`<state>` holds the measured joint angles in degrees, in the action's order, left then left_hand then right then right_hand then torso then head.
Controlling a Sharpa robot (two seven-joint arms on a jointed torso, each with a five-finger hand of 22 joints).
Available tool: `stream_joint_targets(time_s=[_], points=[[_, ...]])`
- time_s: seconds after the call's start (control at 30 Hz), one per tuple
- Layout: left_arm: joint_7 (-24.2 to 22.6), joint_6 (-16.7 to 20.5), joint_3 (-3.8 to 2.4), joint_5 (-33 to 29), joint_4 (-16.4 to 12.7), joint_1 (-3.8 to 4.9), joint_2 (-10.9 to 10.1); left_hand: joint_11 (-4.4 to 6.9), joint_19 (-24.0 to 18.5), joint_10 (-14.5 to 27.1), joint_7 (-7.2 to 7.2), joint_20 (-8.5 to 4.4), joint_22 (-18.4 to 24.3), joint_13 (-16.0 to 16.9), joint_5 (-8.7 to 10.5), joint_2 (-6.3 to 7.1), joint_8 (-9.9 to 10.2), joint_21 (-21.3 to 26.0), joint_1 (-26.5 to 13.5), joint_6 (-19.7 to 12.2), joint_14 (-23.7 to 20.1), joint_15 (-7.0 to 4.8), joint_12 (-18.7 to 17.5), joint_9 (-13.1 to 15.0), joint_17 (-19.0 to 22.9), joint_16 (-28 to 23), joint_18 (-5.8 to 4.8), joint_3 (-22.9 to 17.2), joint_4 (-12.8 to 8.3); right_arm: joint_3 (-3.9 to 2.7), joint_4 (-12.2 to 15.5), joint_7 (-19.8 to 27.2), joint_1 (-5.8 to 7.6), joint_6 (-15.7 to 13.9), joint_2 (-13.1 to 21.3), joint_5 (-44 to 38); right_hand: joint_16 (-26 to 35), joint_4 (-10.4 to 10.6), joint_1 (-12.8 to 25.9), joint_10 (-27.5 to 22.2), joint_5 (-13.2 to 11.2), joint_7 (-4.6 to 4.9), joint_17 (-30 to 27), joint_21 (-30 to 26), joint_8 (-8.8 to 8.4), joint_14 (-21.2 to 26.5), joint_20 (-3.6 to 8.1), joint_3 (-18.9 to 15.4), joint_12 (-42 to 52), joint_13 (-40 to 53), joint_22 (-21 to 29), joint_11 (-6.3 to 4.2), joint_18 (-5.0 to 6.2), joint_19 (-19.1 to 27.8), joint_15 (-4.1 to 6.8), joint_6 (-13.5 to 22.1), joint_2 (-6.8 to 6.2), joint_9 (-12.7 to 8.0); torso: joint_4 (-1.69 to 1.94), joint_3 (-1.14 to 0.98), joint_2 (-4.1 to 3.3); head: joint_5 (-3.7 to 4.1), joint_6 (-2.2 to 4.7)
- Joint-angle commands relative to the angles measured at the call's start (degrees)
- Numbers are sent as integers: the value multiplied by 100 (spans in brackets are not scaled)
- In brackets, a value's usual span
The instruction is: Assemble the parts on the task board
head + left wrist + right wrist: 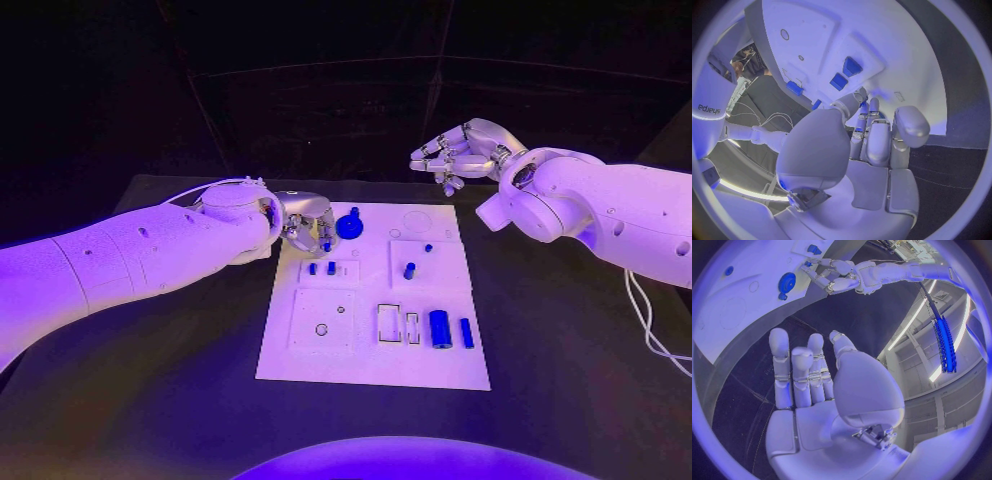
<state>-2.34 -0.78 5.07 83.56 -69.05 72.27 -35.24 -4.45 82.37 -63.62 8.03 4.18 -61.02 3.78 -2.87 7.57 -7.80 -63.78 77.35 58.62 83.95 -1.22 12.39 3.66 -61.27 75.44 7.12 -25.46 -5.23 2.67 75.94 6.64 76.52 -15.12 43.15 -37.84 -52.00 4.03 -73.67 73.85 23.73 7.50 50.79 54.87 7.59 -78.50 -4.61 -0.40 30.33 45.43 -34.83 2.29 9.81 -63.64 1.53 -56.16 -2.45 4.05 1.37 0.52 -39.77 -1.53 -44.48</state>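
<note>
The white task board (361, 345) lies in the middle of the black table. A blue gear (349, 225) sits near its far left corner. My left hand (306, 225) hovers just beside the gear, its fingers curled down toward the board. A bit of blue shows at its fingertips (862, 106); whether it is held I cannot tell. Two small blue pegs (322, 268) stand close below that hand, another peg (410, 270) to their right. My right hand (462, 150) hangs raised beyond the board's far right corner, fingers partly curled and holding nothing.
Two blue cylinders (451, 330) lie near the board's right edge beside rectangular slots (391, 322). A square plate with a small hole (322, 328) takes up the near left part. Bare black table (173, 380) lies on both sides of the board.
</note>
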Motion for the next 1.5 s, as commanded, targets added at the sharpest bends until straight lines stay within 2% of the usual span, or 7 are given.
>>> stream_joint_targets(time_s=[0.03,0.2,0.33,0.57,0.77,0.93,1.5], points=[[82,18,-3,19,-13,6,-38,-16,-9,77,22,54,-6,-11,12,31,76,-15,-47,-120,100,58,-61,-5,30,-18,-104,4,-46,-4,7,4,11,-23,12,-112,632,46,-49,-207,23,14,-580,-236,33,259,-14,21,-285,-190,273,18,71,163,-11,40,3,1,1,3,0,0,5],[92,176,-6,-32,-28,6,-144,-81,-96,398,38,94,270,-27,12,101,308,255,-70,-502,79,106,-267,-12,122,-57,-48,49,-80,-3,-14,-58,10,52,36,-485,1173,-18,-292,-1027,-165,110,-1064,-421,81,363,-75,159,-1129,-851,391,158,67,144,-94,8,-45,11,6,7,10,12,11],[1,572,-13,-583,-55,8,-311,-138,-191,671,59,136,571,-18,11,74,378,556,-44,-638,55,153,-395,6,203,-94,11,125,-96,-3,-18,-164,2,226,76,-1304,968,-225,-669,-1033,-520,118,-974,-259,123,20,-70,456,-1542,-1476,238,189,54,-139,-81,-112,-38,14,3,0,11,26,23],[-775,1279,-17,-3160,-214,21,-687,-176,-330,447,194,178,952,31,-2,-118,209,950,-24,-322,-12,187,-221,64,408,-206,88,63,-57,-1,138,-426,-84,371,261,-3302,46,-450,-882,-724,-639,38,-161,667,173,-471,5,958,-1927,-2218,-986,101,-145,-806,-17,-434,-118,12,8,2,6,86,67],[-1506,1432,-8,-5523,-531,23,-933,-28,-929,-259,126,144,2140,170,-7,-228,-9,2211,-91,68,-505,100,283,99,1487,-895,334,18,6,0,475,-698,-265,375,475,-4642,-142,-502,-748,-584,-665,24,2,884,106,-541,7,1305,-2244,-2723,-1243,118,-183,-874,-20,-560,-266,-8,-6,-1,4,145,119],[-1993,1237,9,-6997,-830,17,-1077,-23,-1119,-215,124,129,2324,192,-6,-282,-30,2493,-101,84,-846,99,402,62,2120,-1337,336,12,22,1,751,-916,-461,389,566,-5429,-167,-498,-659,-679,-701,39,18,923,60,-544,-17,1424,-2444,-2930,-1286,161,-188,-869,-50,-563,-347,-14,-36,1,3,244,160],[-2388,1083,108,-7848,-1274,6,-1288,-57,-1206,-114,158,159,2428,202,-2,-283,-33,2665,-228,43,-1056,136,507,29,2458,-1560,328,125,90,1,882,-1176,-767,434,455,-6167,-560,-590,-532,-893,-1086,184,325,1365,-302,-603,-136,2008,-2652,-3611,-1871,315,-274,-1039,-166,-388,-584,-23,-16,1,-2,353,201]])
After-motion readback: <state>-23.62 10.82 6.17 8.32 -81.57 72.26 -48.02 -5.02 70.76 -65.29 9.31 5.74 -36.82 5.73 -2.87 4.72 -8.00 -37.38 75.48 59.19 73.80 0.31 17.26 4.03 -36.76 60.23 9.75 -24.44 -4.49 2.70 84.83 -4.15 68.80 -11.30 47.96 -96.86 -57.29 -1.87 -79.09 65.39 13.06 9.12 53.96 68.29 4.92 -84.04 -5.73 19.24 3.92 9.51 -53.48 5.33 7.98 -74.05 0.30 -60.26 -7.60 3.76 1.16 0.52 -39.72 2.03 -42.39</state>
